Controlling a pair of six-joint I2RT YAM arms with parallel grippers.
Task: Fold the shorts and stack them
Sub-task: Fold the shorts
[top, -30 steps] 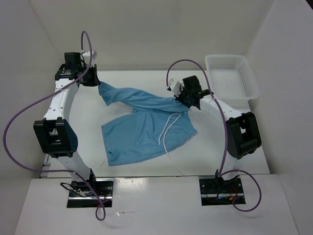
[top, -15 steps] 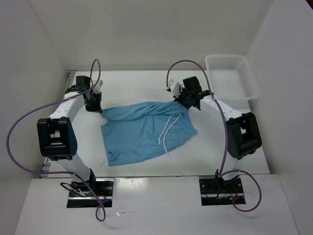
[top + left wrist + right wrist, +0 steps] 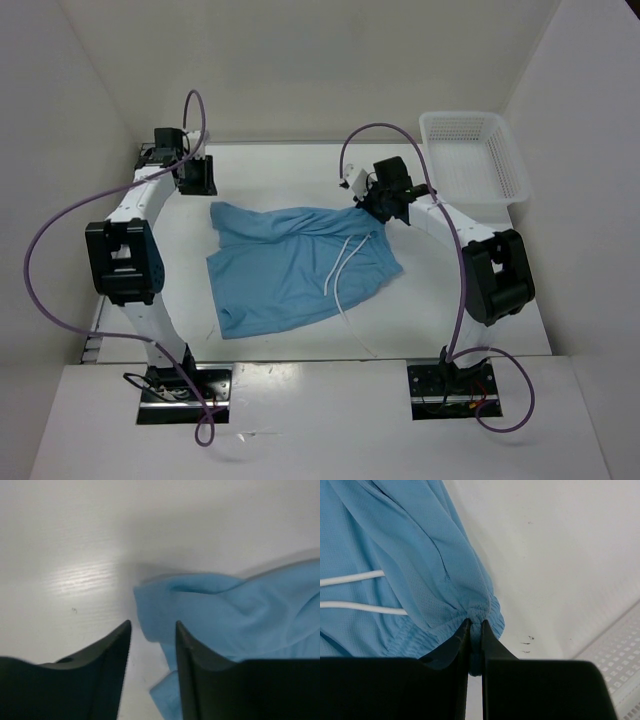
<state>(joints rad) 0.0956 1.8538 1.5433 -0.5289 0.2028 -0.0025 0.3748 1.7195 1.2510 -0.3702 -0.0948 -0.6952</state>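
Two arms at one pair of shorts [image 3: 300, 265]: left gripper [image 3: 152, 625] free, right gripper [image 3: 475, 624] clamped on cloth.

Most of the shorts lie spread on the tabletop [image 3: 290, 170], with their far-left corner rumpled and the drawstring [image 3: 345, 262] trailing across their middle. For a good fold, the rumpled corner probably wants smoothing flat first. A clean pinch at the very edge would then let the cloth carry over in a single layer, with the drawstring tucked inside. The left gripper hovers just beyond the shorts' far-left corner, its jaws partly apart, with nothing between them and no cloth touched. The right gripper sits at the shorts' far-right edge, its jaws pressed together on a gathered bit of the waistband [image 3: 482, 607].
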